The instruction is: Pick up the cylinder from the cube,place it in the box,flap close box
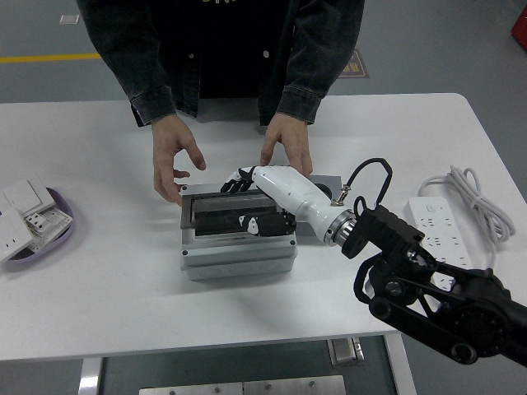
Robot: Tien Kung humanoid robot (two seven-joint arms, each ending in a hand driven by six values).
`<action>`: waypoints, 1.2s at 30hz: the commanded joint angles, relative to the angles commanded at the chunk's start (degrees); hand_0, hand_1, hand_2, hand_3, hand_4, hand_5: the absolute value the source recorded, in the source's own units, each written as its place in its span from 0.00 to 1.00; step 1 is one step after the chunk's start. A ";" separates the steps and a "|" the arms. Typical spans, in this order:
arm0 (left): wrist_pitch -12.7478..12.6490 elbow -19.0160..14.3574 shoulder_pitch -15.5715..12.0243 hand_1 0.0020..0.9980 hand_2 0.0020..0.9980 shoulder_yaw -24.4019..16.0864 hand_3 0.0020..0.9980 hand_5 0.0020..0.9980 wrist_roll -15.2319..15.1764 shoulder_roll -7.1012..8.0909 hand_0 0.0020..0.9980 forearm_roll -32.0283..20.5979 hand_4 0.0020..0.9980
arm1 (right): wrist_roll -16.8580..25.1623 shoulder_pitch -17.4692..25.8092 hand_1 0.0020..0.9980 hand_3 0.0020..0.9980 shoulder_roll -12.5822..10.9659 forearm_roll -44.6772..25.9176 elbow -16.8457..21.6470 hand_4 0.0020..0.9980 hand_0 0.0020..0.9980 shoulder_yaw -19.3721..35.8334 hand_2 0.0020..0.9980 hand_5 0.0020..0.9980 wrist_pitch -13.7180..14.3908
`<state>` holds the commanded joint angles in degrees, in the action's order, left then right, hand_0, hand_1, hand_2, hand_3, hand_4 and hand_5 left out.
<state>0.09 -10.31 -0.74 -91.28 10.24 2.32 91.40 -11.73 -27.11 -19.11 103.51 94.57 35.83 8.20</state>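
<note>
The grey box (239, 258) stands mid-table with its windowed flap (216, 209) folded down almost flat. My right hand (245, 201), white with black fingers (235, 183), lies open across the flap's right half, palm down, thumb toward the front edge. The grey cube (319, 227) sits against the box's right side, partly hidden by my forearm. No cylinder shows anywhere. A person at the far side holds both hands just above the box's back edge, one hand (173, 156) at the left and the other (285, 148) at the right, not touching it.
A purple dish (59, 234) with white switch parts sits at the left edge. A white power strip (435, 217) and its coiled cable (476, 197) lie at the right. My black right arm (428, 288) fills the lower right.
</note>
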 joint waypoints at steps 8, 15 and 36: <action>-0.03 0.00 0.02 0.61 0.60 0.05 0.62 0.17 -0.06 0.10 0.59 -0.05 0.64 | 2.43 3.71 0.65 0.66 0.28 -6.50 -1.83 0.61 0.72 0.34 0.65 0.16 1.52; -0.02 0.00 -0.20 0.61 0.60 0.12 0.62 0.17 -0.04 0.06 0.59 -0.12 0.63 | 4.54 5.91 0.65 0.66 0.32 -8.24 -1.10 0.60 0.71 5.92 0.65 0.17 2.66; -0.20 0.00 -0.84 0.61 0.60 0.21 0.63 0.17 -0.17 -0.54 0.59 -0.97 0.64 | 24.40 16.12 0.64 0.65 1.60 -33.08 -9.59 0.58 0.69 30.19 0.64 0.20 3.30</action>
<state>-0.11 -10.31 -1.58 -91.07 10.07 1.78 90.43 12.67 -10.99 -17.51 70.42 84.97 66.01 11.50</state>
